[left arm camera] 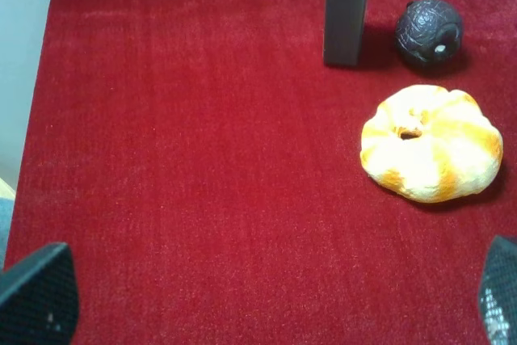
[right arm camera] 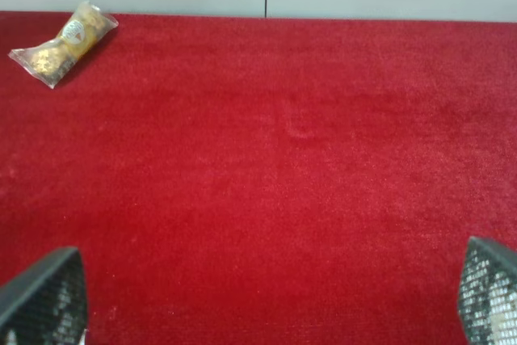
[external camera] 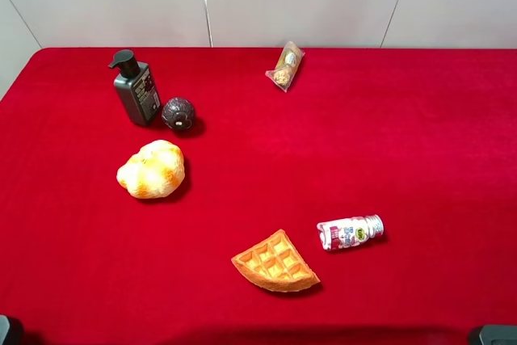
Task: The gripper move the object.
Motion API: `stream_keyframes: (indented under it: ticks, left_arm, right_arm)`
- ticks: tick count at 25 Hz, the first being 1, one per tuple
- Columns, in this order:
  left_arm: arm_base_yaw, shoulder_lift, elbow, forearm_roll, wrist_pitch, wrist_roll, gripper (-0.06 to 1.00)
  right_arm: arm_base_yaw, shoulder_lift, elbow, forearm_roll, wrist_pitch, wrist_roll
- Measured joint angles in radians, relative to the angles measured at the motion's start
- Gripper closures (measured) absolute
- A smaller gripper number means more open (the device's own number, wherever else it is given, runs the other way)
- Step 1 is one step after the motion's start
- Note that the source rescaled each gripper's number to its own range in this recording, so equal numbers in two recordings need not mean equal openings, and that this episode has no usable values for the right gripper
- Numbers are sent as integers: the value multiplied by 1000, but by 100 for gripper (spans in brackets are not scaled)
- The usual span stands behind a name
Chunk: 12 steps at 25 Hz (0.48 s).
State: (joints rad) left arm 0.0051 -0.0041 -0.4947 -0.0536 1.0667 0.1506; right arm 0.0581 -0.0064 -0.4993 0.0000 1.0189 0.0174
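Note:
The dark grey pump bottle (external camera: 136, 90) stands upright at the far left of the red table, with a dark brown ball (external camera: 178, 113) close on its right. In the left wrist view the bottle's lower body (left arm camera: 345, 14) shows far ahead, its pump top cut off. My left gripper (left arm camera: 266, 305) is open and empty, well short of the bottle, with only its fingertips (left arm camera: 36, 296) in view. My right gripper (right arm camera: 266, 300) is open and empty over bare cloth. The bottle is not in the right wrist view.
A golden bread roll (external camera: 151, 170) lies in front of the bottle, also in the left wrist view (left arm camera: 430, 143). A waffle piece (external camera: 275, 262) and a small white-pink bottle (external camera: 350, 232) lie near the front. A snack packet (external camera: 286, 66) lies at the back.

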Motion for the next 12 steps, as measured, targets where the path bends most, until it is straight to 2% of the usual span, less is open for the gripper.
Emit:
stream_keyframes:
  ticks: [12]
  left_arm:
    - [0,0,0,0,0,1,-5]
  right_arm:
    - [0,0,0,0,0,0]
